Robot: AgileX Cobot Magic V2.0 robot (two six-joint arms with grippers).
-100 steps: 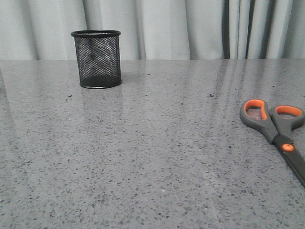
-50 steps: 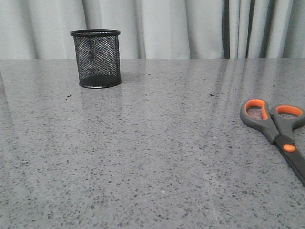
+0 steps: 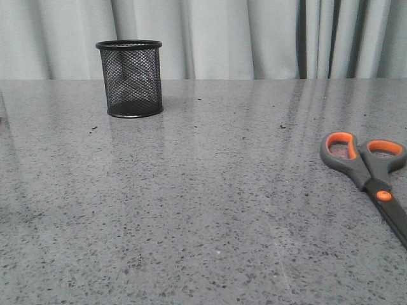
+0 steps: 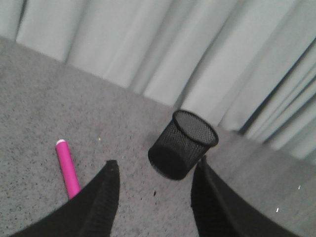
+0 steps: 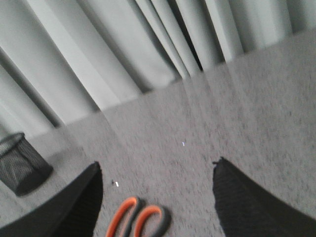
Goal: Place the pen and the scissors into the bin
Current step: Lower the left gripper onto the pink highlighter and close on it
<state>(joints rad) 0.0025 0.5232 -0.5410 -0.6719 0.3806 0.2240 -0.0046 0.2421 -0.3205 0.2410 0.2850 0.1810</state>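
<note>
Pink pen [image 4: 67, 169] lies flat on the grey speckled table [image 3: 203, 210], just beside the left gripper [image 4: 154, 197], fingers part open with nothing between, the upright black mesh bin [image 3: 129, 78] on the table past them, apart from the pen. Scissors [image 3: 367, 173] with grey-orange handles lie flat at the table's right side, well apart from the bin at far left. Right gripper [image 5: 157, 197] hangs above the scissor handles, fingers wide apart and holding nothing; pale curtain [image 3: 254, 38] behind the table.
</note>
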